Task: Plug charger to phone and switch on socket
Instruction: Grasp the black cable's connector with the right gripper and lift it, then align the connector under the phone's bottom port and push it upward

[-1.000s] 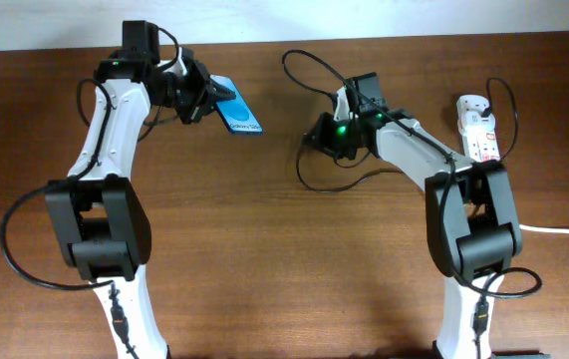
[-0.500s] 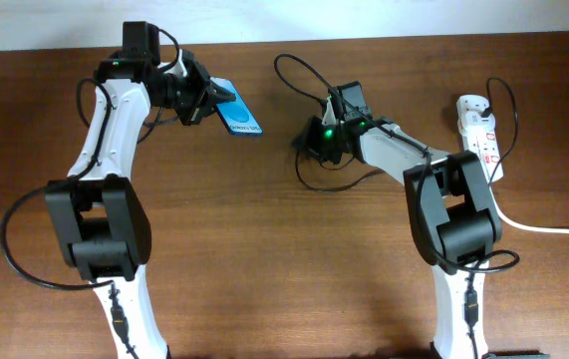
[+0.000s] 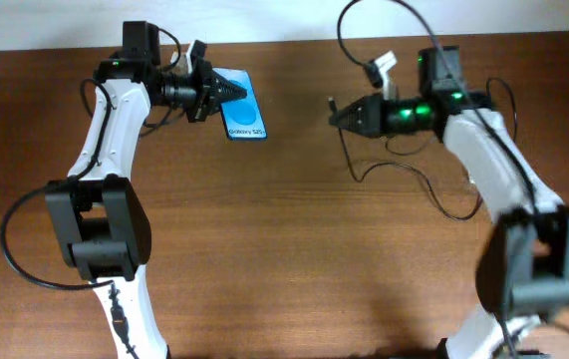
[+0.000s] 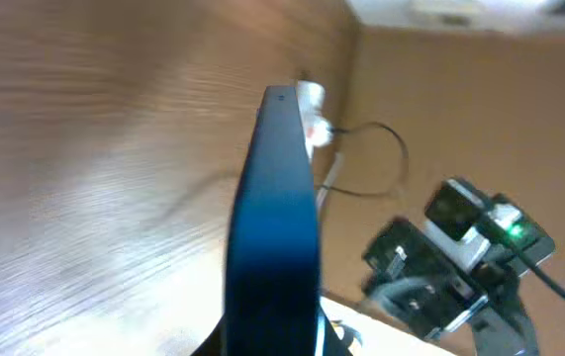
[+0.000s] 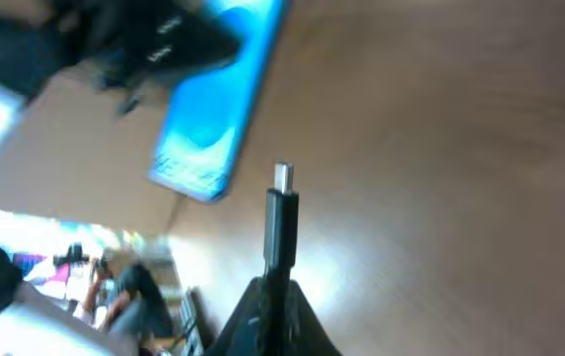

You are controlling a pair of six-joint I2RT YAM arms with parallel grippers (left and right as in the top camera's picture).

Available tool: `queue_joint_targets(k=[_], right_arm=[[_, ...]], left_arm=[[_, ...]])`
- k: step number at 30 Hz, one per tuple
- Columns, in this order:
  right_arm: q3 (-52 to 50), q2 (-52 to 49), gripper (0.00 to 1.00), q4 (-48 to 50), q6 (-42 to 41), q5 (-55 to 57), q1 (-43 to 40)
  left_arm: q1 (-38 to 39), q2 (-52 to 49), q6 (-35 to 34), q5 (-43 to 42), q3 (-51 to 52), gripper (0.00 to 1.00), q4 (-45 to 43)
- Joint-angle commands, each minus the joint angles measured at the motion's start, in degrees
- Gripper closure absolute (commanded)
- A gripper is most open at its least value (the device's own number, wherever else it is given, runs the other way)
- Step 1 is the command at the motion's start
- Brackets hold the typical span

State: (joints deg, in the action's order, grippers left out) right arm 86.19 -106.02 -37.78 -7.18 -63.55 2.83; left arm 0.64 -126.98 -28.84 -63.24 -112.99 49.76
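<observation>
My left gripper (image 3: 216, 93) is shut on one long side of the phone (image 3: 241, 108) and holds it at the far left of the table, blue screen up and "Galaxy" text at the near end. The left wrist view shows the phone (image 4: 272, 218) edge-on between the jaws (image 4: 272, 341). My right gripper (image 3: 338, 118) is shut on the charger plug (image 5: 282, 213), whose metal tip points toward the far edge of the table, with a gap between plug and phone. The thin black cable (image 3: 404, 175) trails in loops under the right arm. The socket is hidden behind the right arm.
The brown wooden table (image 3: 284, 259) ends at a pale wall along the far edge (image 3: 294, 20). A small white mount with a black cable holds the camera on the right wrist. The right arm (image 4: 450, 257) shows in the left wrist view.
The right arm has swung up and to the right, taking the charger plug with it, and now covers the socket. The left gripper has turned the phone flatter and shifted it slightly right.
</observation>
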Motion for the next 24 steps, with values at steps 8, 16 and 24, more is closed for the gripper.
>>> queue_joint_targets(k=[8, 16, 24], right_arm=[[-18.8, 28.0, 0.95, -6.8, 2.1, 2.3, -5.5], [-27.4, 27.6, 0.96, 31.5, -32.7, 13.5, 14.1], [-27.4, 16.2, 0.96, 55.5, -50.5, 14.0, 21.4]], left_arm=[[1.1, 0.3, 13.7, -16.1, -0.5, 1.0, -1.3], [3.2, 0.3, -14.3, -16.1, -0.5, 1.0, -21.2], [3.2, 0.3, -35.0, -15.5, -0.5, 1.0, -42.7]])
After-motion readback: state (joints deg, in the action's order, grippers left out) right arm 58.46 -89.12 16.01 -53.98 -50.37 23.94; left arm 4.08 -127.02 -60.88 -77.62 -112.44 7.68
